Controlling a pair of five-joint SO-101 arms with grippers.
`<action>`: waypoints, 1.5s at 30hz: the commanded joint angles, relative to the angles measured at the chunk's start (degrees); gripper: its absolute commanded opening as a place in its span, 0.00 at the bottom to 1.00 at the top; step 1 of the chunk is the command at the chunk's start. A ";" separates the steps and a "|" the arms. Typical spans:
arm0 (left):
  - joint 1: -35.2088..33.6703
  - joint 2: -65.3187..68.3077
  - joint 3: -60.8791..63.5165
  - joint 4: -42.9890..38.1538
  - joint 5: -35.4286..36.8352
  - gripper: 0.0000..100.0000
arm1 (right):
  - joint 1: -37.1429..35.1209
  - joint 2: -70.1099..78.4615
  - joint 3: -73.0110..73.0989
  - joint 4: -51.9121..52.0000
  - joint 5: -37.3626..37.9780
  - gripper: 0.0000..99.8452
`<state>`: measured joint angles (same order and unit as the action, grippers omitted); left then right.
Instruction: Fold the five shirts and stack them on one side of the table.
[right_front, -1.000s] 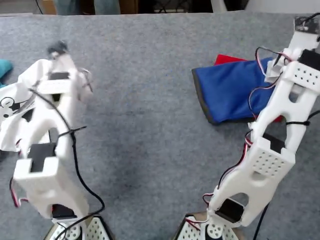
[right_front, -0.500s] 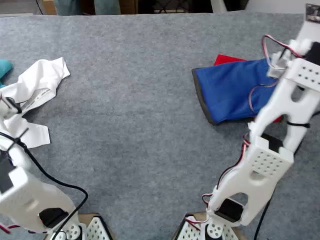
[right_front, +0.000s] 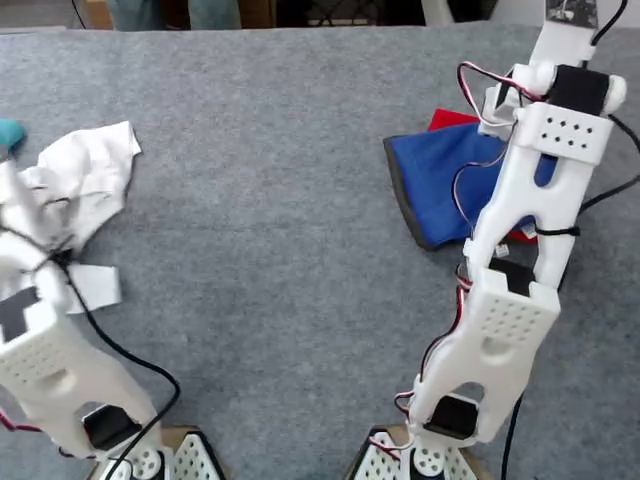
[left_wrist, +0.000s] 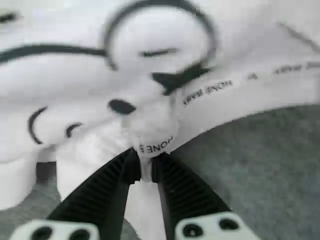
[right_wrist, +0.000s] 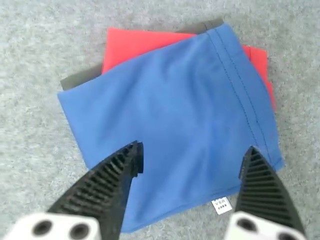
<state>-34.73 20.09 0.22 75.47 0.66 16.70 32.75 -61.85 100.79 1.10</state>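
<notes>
White shirt (right_front: 85, 180) bunched tighter in left tool (left_wrist: 145, 157), right tool (right_wrist: 192, 152) seemingly shifted

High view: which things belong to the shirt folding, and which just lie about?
Job: white shirt, in left tool; blue shirt, red shirt and dark cloth, stacked under right tool; teal cloth at the edge.
Lying about: grey table cover.

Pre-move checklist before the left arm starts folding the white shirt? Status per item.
1. Left hand grips white shirt: ok, shut on a fold.
2. White shirt flat for folding: not ok, crumpled.
3. Right hand free: ok, open above blue shirt.
4. Stack tidy: ok, blue shirt over red shirt and dark shirt.
5. Five shirts counted: cannot tell; teal cloth cut off at the high view's edge.
</notes>
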 joint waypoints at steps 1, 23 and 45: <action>11.38 -9.58 4.44 5.10 -2.02 0.03 | -1.85 -4.00 -2.77 0.44 -0.44 0.30; 73.36 -36.57 12.09 17.32 -14.86 0.03 | -3.34 -3.21 -2.68 0.00 -0.26 0.31; 11.74 -19.78 -6.02 3.52 20.48 0.29 | -23.12 8.84 -2.86 -7.30 -0.44 0.31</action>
<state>-16.97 -5.67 -5.76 86.55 15.08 -4.48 41.27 -61.93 94.20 1.10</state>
